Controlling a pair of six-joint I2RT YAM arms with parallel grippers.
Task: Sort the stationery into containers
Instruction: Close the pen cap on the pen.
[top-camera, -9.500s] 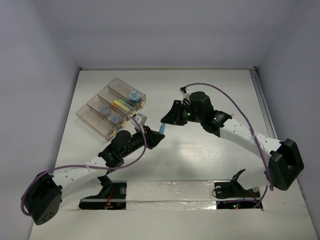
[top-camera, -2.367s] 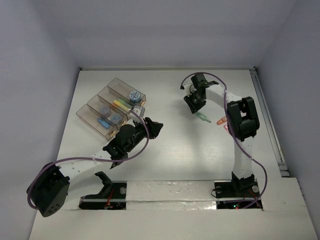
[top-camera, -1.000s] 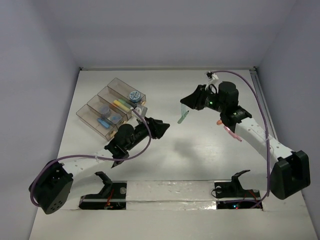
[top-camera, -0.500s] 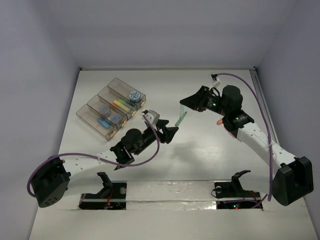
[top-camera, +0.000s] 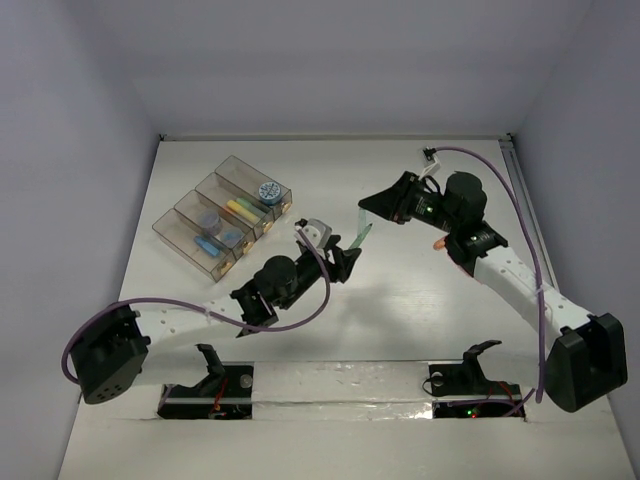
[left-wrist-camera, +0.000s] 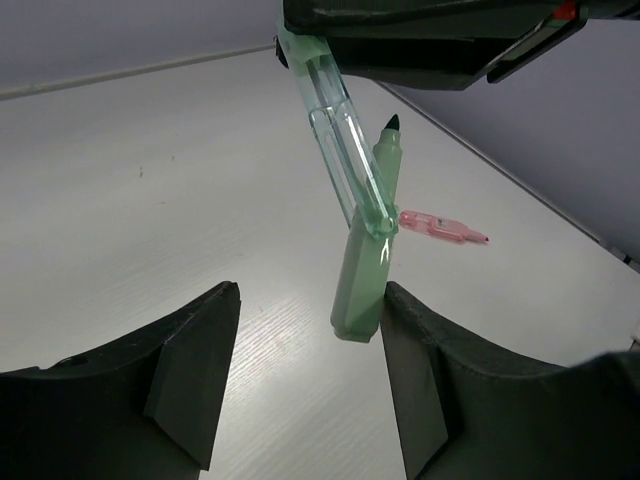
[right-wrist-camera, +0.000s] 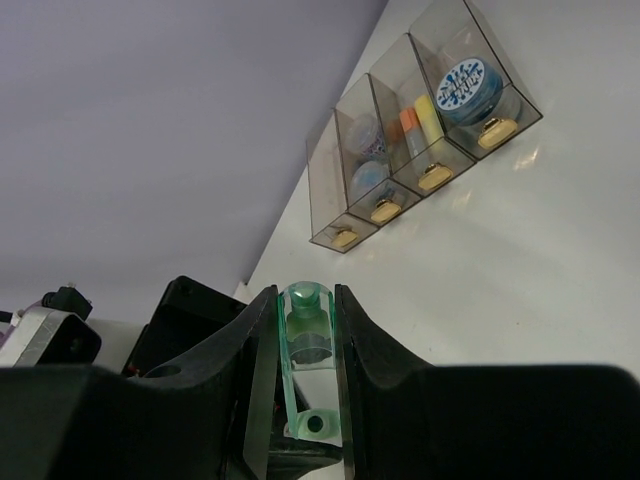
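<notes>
My right gripper is shut on a green translucent pen with a clear cap, and holds it hanging above the table. My left gripper stands open just below it. The pen's lower end reaches between the left jaws, close against the right finger. The containers, a row of smoky clear boxes, stand at the back left. They hold a blue patterned roll, a yellow pen and bluish items.
A pink pen lies on the table beyond the green one. An orange-pink pen shows beside the right forearm. Grey walls enclose the table at the back and on both sides.
My left gripper has reached right and forward until it sits under the hanging green pen, and its jaws have opened much wider. The right gripper has moved up and across, now holding the green pen instead of a blue one.
</notes>
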